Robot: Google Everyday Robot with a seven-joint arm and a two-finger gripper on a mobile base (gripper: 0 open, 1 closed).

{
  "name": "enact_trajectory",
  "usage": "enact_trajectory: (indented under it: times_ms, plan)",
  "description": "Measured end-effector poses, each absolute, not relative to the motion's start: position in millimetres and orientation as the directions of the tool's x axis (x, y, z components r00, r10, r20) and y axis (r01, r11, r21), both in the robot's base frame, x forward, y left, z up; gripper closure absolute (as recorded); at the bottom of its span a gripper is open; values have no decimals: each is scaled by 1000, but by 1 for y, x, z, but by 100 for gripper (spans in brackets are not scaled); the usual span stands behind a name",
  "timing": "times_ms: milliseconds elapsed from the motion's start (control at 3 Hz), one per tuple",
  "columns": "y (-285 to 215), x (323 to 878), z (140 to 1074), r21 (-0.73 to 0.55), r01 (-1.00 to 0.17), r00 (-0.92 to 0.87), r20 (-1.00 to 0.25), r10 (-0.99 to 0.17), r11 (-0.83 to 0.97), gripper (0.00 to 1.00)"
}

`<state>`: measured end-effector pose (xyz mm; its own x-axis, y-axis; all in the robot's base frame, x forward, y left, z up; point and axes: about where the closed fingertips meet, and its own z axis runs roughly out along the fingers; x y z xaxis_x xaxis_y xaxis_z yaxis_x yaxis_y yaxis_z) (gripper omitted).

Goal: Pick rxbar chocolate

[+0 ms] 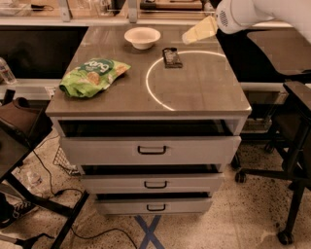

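Observation:
The rxbar chocolate is a small dark flat bar lying on the grey cabinet top, on the far part of a bright light ring. My gripper is pale yellow on a white arm. It hangs above the far right of the top, just right of and beyond the bar, and holds nothing that I can see.
A white bowl stands at the back, left of the bar. A green chip bag lies at the left. Three drawers are below, slightly pulled out. A dark chair stands at the right, and cables and a black frame lie on the floor at the left.

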<state>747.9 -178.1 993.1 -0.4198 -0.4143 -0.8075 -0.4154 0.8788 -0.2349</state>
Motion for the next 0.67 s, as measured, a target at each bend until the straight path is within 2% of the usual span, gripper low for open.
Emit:
enact_trajectory:
  times_ms: [667]
  plan:
    - [-167,829,929,-104,-330,-530,-802,-275,938,0]
